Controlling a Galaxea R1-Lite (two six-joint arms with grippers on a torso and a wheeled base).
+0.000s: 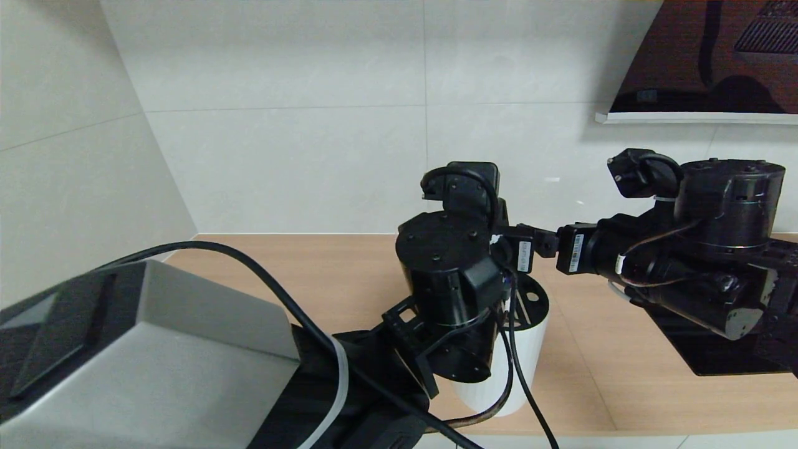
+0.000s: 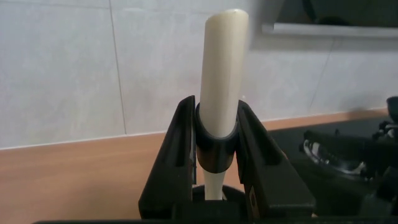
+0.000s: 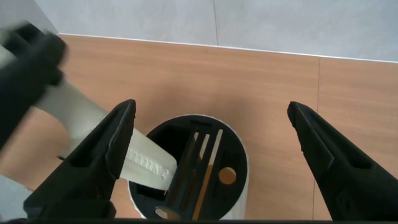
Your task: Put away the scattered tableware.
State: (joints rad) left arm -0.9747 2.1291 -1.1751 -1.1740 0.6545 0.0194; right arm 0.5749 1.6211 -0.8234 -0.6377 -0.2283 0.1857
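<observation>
White tiled wall [image 1: 280, 125] backs a wooden countertop [image 1: 312, 268]. We see a dark range hood [image 1: 704, 56] at the far right, and below it a black cooktop [image 1: 704, 355] set into the right of the counter. Close to the counter's near edge stands a white utensil holder [image 1: 530, 355] with a black slotted insert [image 3: 168, 134]. Our left gripper [image 2: 216, 112] sits over the holder, jaws clamped on a cream-handled utensil [image 2: 224, 62], whose lower end slants down into one of the insert's compartments. Our right gripper [image 3: 211, 106] hangs above the holder from the right side, jaws spread wide apart. The narrow slots just beside the utensil are empty.
</observation>
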